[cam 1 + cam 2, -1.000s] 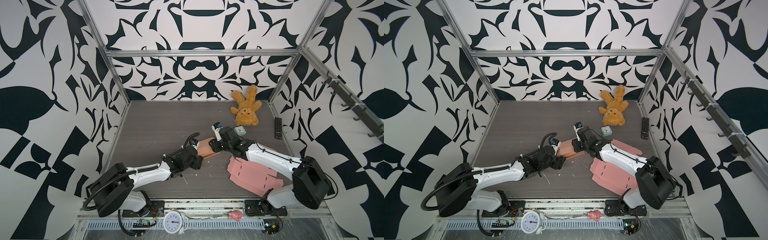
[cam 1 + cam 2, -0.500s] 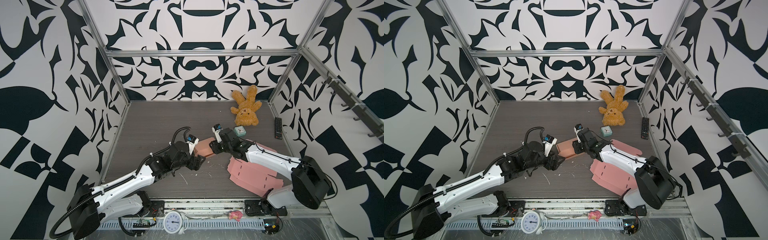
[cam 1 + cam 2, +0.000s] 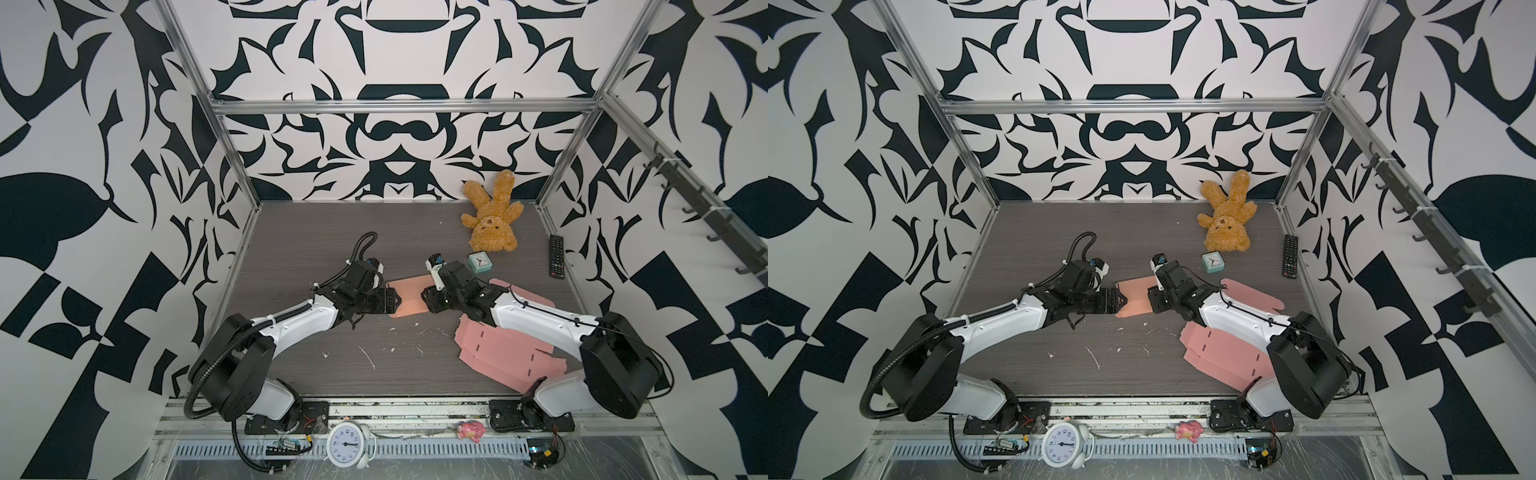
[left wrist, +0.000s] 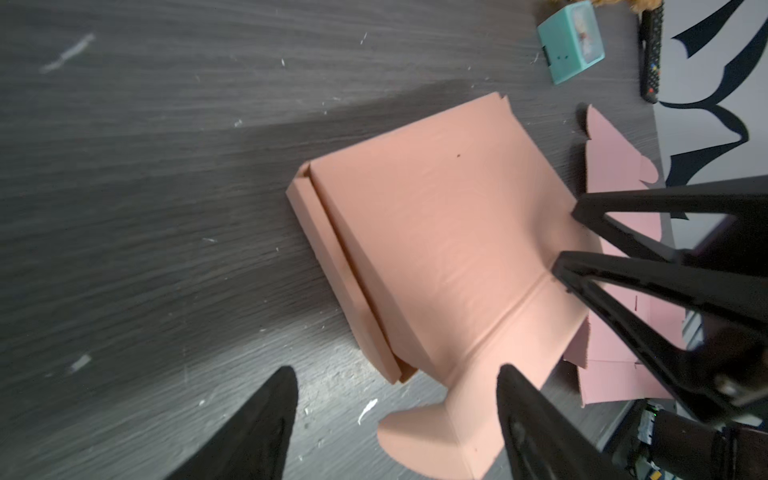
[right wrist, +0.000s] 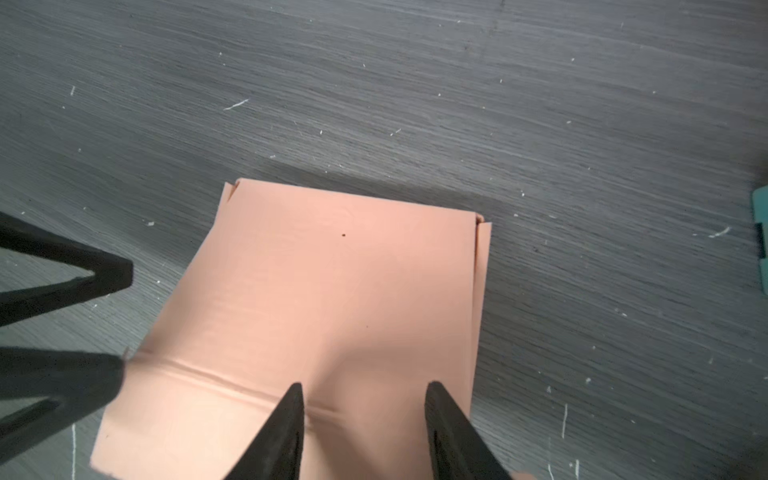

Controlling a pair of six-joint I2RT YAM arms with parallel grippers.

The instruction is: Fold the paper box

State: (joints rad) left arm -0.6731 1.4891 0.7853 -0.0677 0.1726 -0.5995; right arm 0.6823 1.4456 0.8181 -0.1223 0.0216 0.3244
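Note:
The paper box is salmon pink, not fully closed and flat on the dark table between both grippers. In the left wrist view the box shows a folded side wall and a rounded flap sticking out. My left gripper is open at the box's left edge, and the flap lies between its fingers without being pinched. My right gripper is open, its fingertips resting on the box lid near a crease, where the paper dents.
Flat pink cardboard sheets lie under the right arm. A teal clock, a teddy bear and a remote sit at the back right. A white clock and a pink toy stand on the front rail.
My left arm has swung and changed posture, and its gripper has shifted a little along the box's left edge. The right gripper has stayed on the lid, its fingers slightly closer.

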